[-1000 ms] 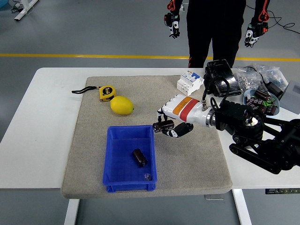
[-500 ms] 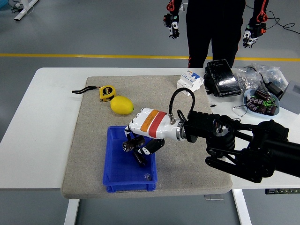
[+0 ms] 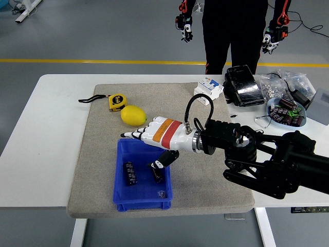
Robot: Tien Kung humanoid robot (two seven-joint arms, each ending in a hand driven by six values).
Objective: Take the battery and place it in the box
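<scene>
A blue box [image 3: 121, 196] stands on the grey mat near the table's front edge. Two dark cylindrical batteries lie inside it, one battery [image 3: 130, 173] at the left and another battery [image 3: 158, 173] to its right. My right hand [image 3: 149, 140], white with a red and orange band, hovers over the box's far rim with its fingers spread flat and holding nothing. The thumb hangs down just above the right battery. My left arm does not show.
A lemon [image 3: 133, 115] and a yellow tape measure [image 3: 117, 102] lie on the mat behind the box. A white breaker [image 3: 208, 89], a black case [image 3: 242, 86], bagged parts and a bowl of batteries [image 3: 287, 113] sit at the right. A person stands at the far side, hands hanging.
My right hand carried a battery left over the box, then opened; that battery now lies in the box's left part. The hand rose slightly toward the far rim.
</scene>
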